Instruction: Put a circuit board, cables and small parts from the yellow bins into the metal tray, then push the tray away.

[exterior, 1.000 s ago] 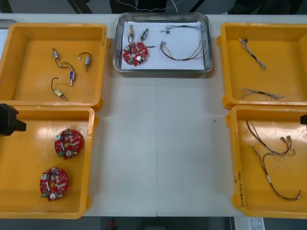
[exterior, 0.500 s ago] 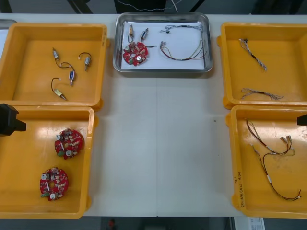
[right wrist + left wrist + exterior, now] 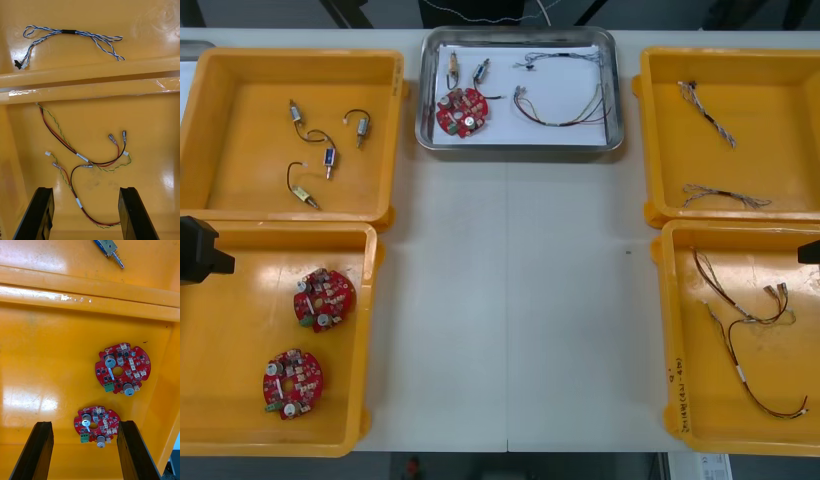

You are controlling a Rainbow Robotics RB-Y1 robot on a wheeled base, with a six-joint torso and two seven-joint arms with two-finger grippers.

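The metal tray (image 3: 520,140) stands at the table's far middle, white inside. It holds a round red circuit board (image 3: 462,111), two small metal parts (image 3: 467,70) and thin cables (image 3: 565,105). My left gripper (image 3: 85,450) hangs open over the near left bin, above two red circuit boards (image 3: 122,368) with nothing held. My right gripper (image 3: 86,212) is open over the near right bin, above red and yellow cables (image 3: 84,157). In the front view the left arm (image 3: 198,250) shows at the left edge and the right arm (image 3: 811,251) at the right edge.
Four yellow bins flank the tray. The far left bin (image 3: 210,120) holds several small metal parts (image 3: 328,152); the near left bin (image 3: 220,400) has two boards (image 3: 323,297). Twisted blue and white cables (image 3: 706,112) lie in the far right bin, red and yellow ones (image 3: 740,330) in the near right.
The right arm has barely moved. Nothing else has moved.
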